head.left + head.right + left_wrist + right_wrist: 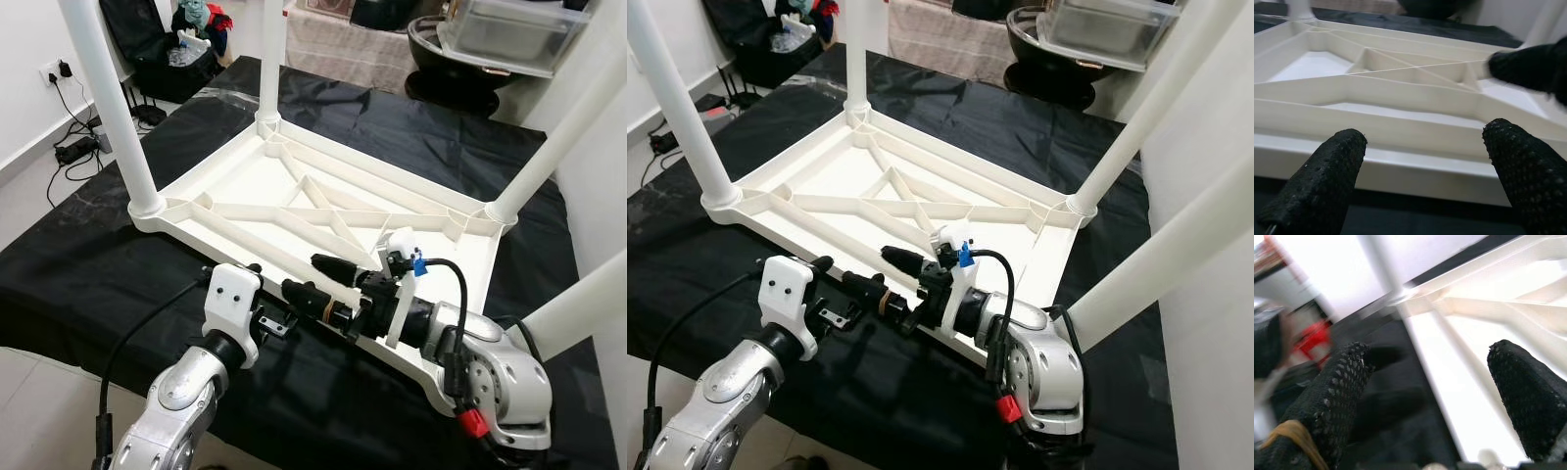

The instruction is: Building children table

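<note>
one white plastic table (323,201) lies upside down on a black cloth (118,264), its ribbed underside facing up at the centre of the head views. four white legs show: one (110,108) stands in the corner socket at 9 o'clock, one (272,64) in the far corner at 12 o'clock, one (558,137) leans out of the corner at 3 o'clock, and the fourth (578,304) slants up at 4 o'clock from behind the right arm, where its socket is hidden.

two grippers are at the near edge of the table, at about 6 o'clock. the left gripper (257,311) sits just off the near rim, over the black cloth; in its wrist view its two fingers (1322,181) are spread apart with nothing between them, the table's rim lying across the gap beyond them. the right gripper (318,279) reaches in from 4 o'clock towards the left one, its two fingers (1528,396) parted and released — one over the ribbed underside, the other over the dark cloth, so they stand either side of the rim; whether they touch it cannot be told, as that wrist view is blurred.

beyond the cloth, at 10 to 11 o'clock, one open black suitcase (157,44) stands on the floor with clothes in it, one wall socket (57,70) has a plug in it, and black cables (73,147) lie on the floor. at 1 o'clock sits one dark round bowl-like thing (460,59) with a clear plastic box (519,29) over it.

no writing or brand can be read anywhere.
</note>
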Controlling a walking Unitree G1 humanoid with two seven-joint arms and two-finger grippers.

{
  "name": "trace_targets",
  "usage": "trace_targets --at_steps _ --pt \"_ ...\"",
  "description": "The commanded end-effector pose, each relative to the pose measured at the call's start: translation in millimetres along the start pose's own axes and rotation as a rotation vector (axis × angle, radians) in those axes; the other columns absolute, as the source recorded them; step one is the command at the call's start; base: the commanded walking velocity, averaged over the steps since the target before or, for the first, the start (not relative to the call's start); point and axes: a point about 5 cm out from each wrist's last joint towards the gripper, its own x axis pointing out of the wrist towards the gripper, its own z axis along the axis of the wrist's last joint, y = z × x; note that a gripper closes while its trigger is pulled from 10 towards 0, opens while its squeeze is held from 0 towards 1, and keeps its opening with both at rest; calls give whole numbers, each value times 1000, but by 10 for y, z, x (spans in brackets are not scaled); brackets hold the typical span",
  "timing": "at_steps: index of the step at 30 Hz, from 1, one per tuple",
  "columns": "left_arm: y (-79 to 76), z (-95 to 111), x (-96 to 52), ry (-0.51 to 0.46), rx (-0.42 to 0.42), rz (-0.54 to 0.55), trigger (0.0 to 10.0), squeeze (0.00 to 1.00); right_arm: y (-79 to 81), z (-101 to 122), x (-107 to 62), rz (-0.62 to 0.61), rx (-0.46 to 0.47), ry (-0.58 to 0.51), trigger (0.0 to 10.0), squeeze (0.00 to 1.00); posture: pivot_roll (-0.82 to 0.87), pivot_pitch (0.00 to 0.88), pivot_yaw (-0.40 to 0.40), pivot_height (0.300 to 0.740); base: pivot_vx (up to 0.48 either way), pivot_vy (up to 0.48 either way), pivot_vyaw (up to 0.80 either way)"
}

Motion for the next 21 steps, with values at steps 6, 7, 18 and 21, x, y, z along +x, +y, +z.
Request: trace_targets --at_steps 6,7,18,21 --pt "153 -81 -29 40 22 96 10000 0 -105 91 -186 -378 -127 -142 10000 0 -148 135 -77 740 0 0 0" --pt "153 -81 -29 40 22 96 10000 0 -105 91 -186 -378 -127 -142 10000 0 -148 135 -77 740 0 0 0" --pt "218 -125 -51 53 16 154 10000 0 144 25 -189 -326 -110 -178 10000 0 -154 132 -66 740 0 0 0" --pt "234 -138 -39 64 22 164 10000 0 158 30 -176 -314 -129 -189 10000 0 -156 125 -66 740 -85 0 0"
